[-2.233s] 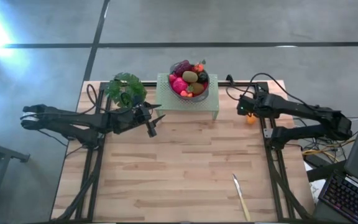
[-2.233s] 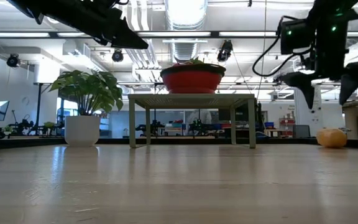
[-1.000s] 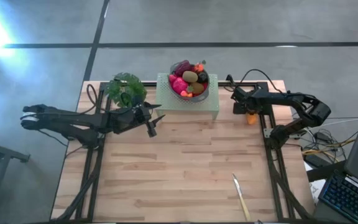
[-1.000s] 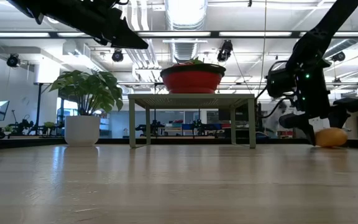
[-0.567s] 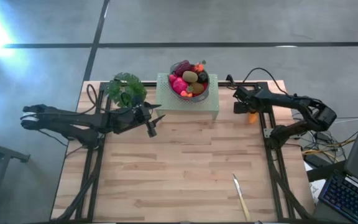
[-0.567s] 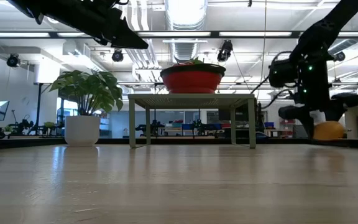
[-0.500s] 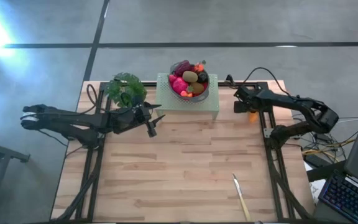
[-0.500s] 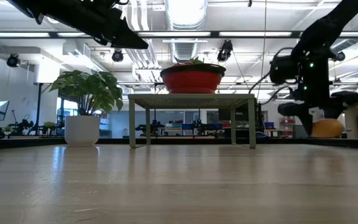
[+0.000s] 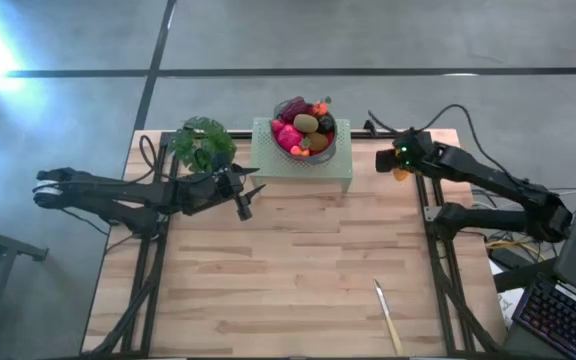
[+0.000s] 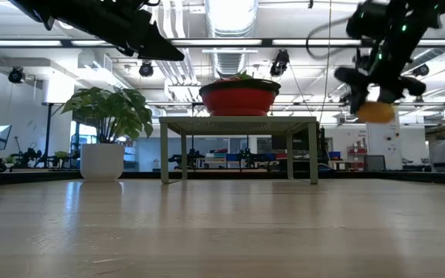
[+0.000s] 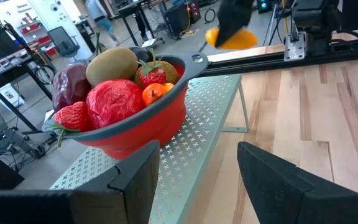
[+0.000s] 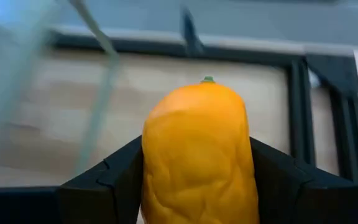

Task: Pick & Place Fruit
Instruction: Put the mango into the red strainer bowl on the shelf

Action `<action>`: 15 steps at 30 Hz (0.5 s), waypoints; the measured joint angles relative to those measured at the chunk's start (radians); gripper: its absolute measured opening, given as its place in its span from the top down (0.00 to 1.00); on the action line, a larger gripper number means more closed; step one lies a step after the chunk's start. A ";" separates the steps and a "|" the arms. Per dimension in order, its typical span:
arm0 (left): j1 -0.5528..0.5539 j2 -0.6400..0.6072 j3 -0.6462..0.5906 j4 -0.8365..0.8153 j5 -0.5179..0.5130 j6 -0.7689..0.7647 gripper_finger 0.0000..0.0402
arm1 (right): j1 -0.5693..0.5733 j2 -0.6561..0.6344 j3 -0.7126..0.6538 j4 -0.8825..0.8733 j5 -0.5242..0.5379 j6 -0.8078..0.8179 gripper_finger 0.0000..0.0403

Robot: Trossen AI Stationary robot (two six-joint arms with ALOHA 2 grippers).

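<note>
At the far left of the wooden tabletop (image 9: pixel 288 270) stood a leafy potted plant (image 9: pixel 202 143). Just near of it the left claw (image 9: pixel 244 198) hung above the boards, its fingers (image 11: pixel 272 177) apart and gripping nothing, pointed toward the stand. To its right, at the far middle, a pale green perforated stand (image 9: pixel 303 160) carried a red bowl (image 11: pixel 142 124) heaped with fruit: a brown oval (image 11: pixel 112 65), a maroon piece (image 11: pixel 71 84), a big red one (image 11: pixel 114 106), strawberries (image 11: pixel 156 73) and a tiny orange berry (image 11: pixel 154 93). Right of the stand, the right claw (image 9: pixel 400 165) was up in the air, about level with the bottom of the bowl, clamped on an orange oval fruit (image 12: pixel 197 149), one finger (image 12: pixel 114 177) on either side. On the near right of the tabletop lay a slim pale utensil (image 9: pixel 388 316).
</note>
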 joint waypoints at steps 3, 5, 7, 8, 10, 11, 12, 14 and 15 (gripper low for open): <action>0.000 0.000 0.000 0.000 0.000 0.000 0.45 | 0.027 -0.047 0.036 0.031 0.001 -0.047 0.44; 0.000 0.000 0.000 0.000 0.000 0.000 0.45 | 0.044 -0.066 0.061 0.048 0.000 -0.080 0.44; 0.000 0.000 0.000 0.000 0.000 0.000 0.45 | 0.059 -0.076 0.086 0.049 -0.002 -0.110 0.44; 0.000 0.000 0.000 0.000 0.000 0.000 0.45 | 0.066 -0.078 0.101 0.049 -0.002 -0.121 0.44; 0.000 0.000 0.000 0.000 0.000 0.000 0.45 | 0.084 -0.080 0.124 0.060 -0.005 -0.150 0.44; 0.000 0.000 0.000 0.000 0.000 0.000 0.45 | 0.096 -0.079 0.134 0.076 -0.011 -0.168 0.44; 0.000 0.000 0.000 0.000 0.000 0.000 0.45 | 0.108 -0.079 0.141 0.098 -0.023 -0.186 0.44; 0.000 0.000 0.000 0.000 0.000 0.000 0.45 | 0.133 -0.076 0.155 0.154 -0.043 -0.225 0.44; 0.000 0.000 0.000 0.000 0.000 0.000 0.45 | 0.146 -0.073 0.161 0.186 -0.054 -0.245 0.44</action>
